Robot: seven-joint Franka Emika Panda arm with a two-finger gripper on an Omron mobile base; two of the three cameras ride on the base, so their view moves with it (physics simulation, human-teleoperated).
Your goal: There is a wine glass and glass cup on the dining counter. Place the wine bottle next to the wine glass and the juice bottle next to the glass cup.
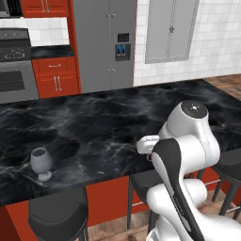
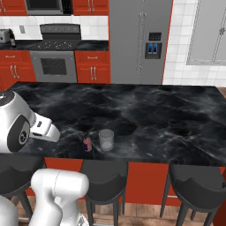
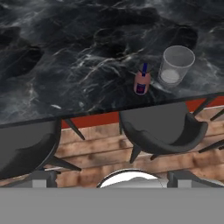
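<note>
The juice bottle (image 3: 142,81), tiny and pink with a dark blue cap, stands upright on the dining counter (image 3: 65,57) near its front edge. Just to its right stands the glass cup (image 3: 176,64), a short clear tumbler. Both also show in the right base view: juice bottle (image 2: 87,142), glass cup (image 2: 106,139). The wine glass (image 1: 41,162) stands alone near the counter's front left edge (image 1: 94,117). My gripper (image 3: 111,180) is open, its fingertips (image 3: 43,178) wide apart with nothing between them, drawn back from the counter's edge over the stools. The wine bottle is out of view.
Dark stools (image 3: 162,127) (image 1: 59,214) (image 2: 106,181) line the counter's near side over a wood floor. Across the room are a grey fridge (image 2: 139,39), a stove (image 2: 55,62), red cabinets (image 1: 56,77) and a toaster (image 2: 4,35) on the back worktop.
</note>
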